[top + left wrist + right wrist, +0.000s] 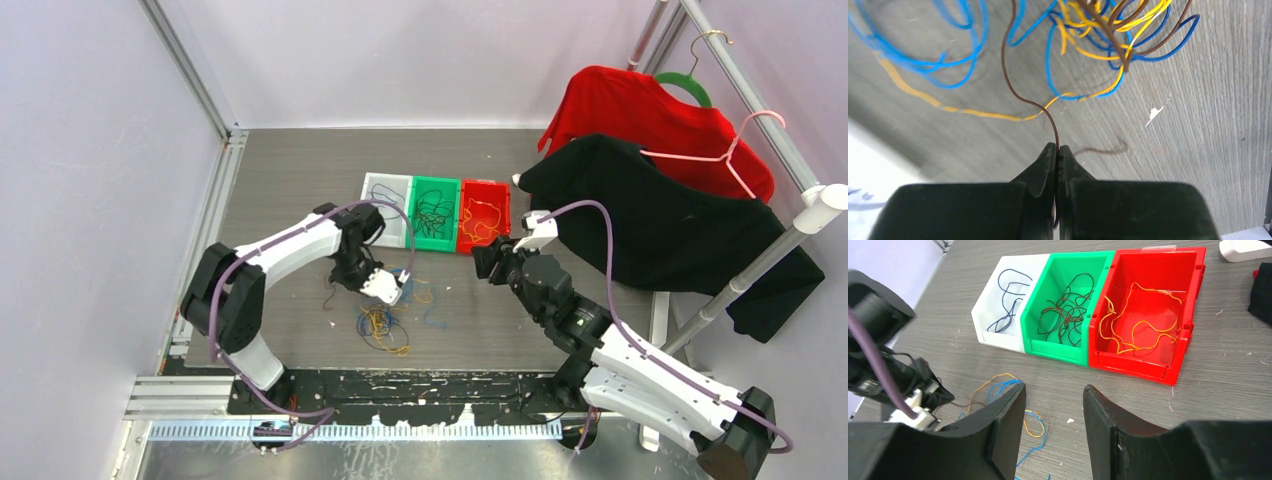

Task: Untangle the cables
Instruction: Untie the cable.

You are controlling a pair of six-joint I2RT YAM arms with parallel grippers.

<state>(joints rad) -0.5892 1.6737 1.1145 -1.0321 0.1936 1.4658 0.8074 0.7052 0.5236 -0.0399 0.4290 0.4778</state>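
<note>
The loose cables lie tangled on the grey table just in front of the left arm, in blue, orange-yellow and dark strands. In the left wrist view the tangle sits ahead of my left gripper, which is shut on a thin brown cable that runs up from the jaws into the knot. From above, the left gripper is at the tangle's upper edge. My right gripper hovers open and holds nothing, in front of the bins. Blue and orange strands lie below it.
Three bins stand in a row behind the tangle: a white bin with dark blue cable, a green bin with dark cables, a red bin with orange ones. A red shirt and a black shirt hang at right.
</note>
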